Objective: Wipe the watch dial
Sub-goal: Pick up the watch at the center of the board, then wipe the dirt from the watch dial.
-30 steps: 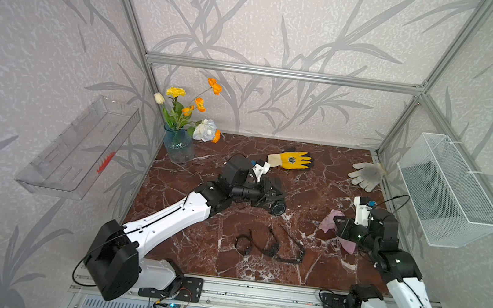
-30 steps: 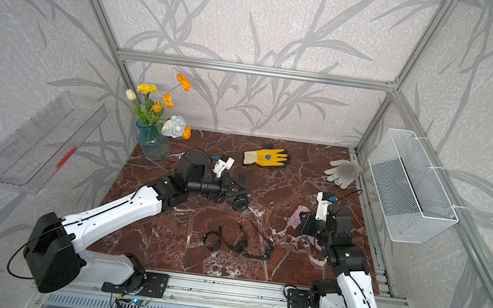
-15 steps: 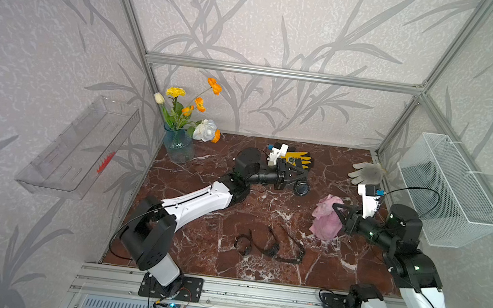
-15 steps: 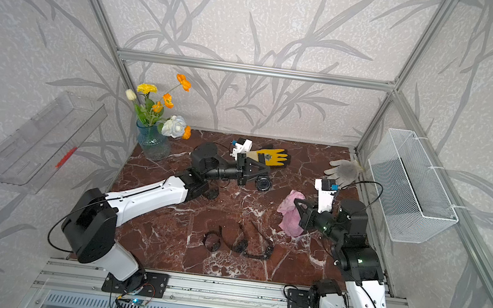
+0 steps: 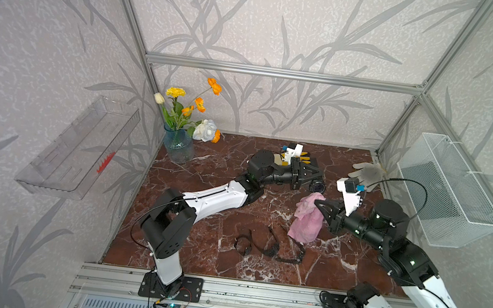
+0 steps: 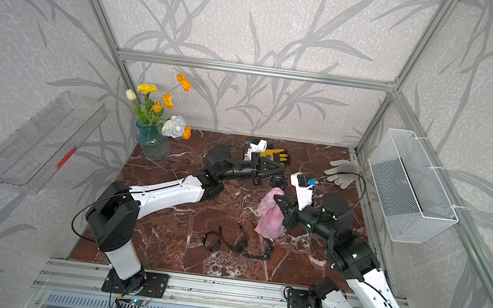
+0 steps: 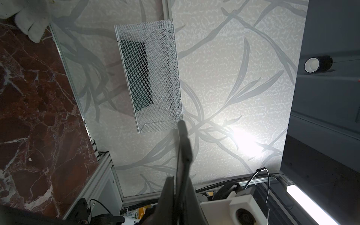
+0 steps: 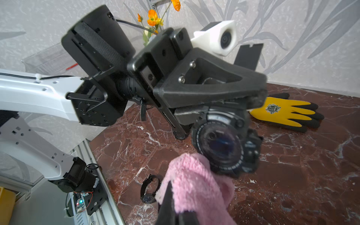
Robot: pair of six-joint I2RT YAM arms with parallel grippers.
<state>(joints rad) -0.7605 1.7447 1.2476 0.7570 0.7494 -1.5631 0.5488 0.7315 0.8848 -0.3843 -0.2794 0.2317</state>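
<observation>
My left gripper [image 5: 311, 173] is shut on the strap of a black watch [image 5: 318, 186], held above the table at the back. The strap end [image 7: 184, 144] sticks out past the closed fingers in the left wrist view. The round dark dial [image 8: 224, 146] faces my right gripper. A pink cloth [image 5: 307, 220] hangs from my right gripper [image 5: 321, 208], which is shut on it. The cloth's top [image 8: 191, 175] sits at the dial's lower rim; I cannot tell whether they touch. Both top views show watch [image 6: 279, 182] and cloth [image 6: 269, 218] close together.
Several black watches [image 5: 271, 252] lie on the marble table [image 5: 195, 244] in front. A yellow glove [image 5: 306, 160] and a grey glove [image 5: 367, 171] lie at the back. A flower vase [image 5: 177, 148] stands back left. A wire basket [image 5: 448, 192] hangs on the right wall, a clear tray [image 5: 79, 147] on the left.
My left gripper has carried the watch to the right and toward the back. My right gripper has lifted the pink cloth off the table and brought it left, up to the watch.
</observation>
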